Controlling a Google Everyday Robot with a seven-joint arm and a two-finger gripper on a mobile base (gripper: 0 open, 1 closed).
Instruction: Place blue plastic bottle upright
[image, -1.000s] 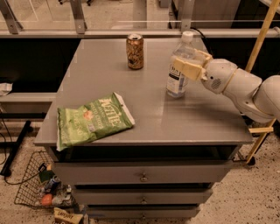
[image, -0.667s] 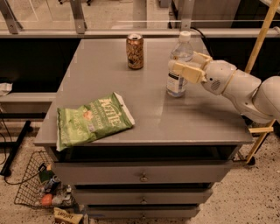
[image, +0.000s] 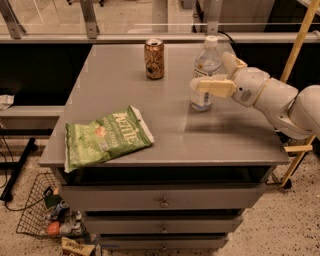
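Your hand (image: 210, 70) sits at the right side of the counter (image: 125, 90) with its two cream fingers (image: 214, 86) spread either side of the blue plastic bottle (image: 206, 62); it looks open, clamping nothing, though I cannot tell whether the near finger brushes the label. The bottle stands upright on its base, right of the brown drink can (image: 154, 58) and well apart from it; that pose suggests the placing is done and the fingers straddle it only to guard against a tip. Clear thin plastic, white cap (image: 211, 41), pale label and ribbed lower body; light and tall, so I judge it easily toppled; pull back straight. The green chip bag (image: 105, 137) lies crinkled and flat near the front left edge; the counter is smooth grey metal.
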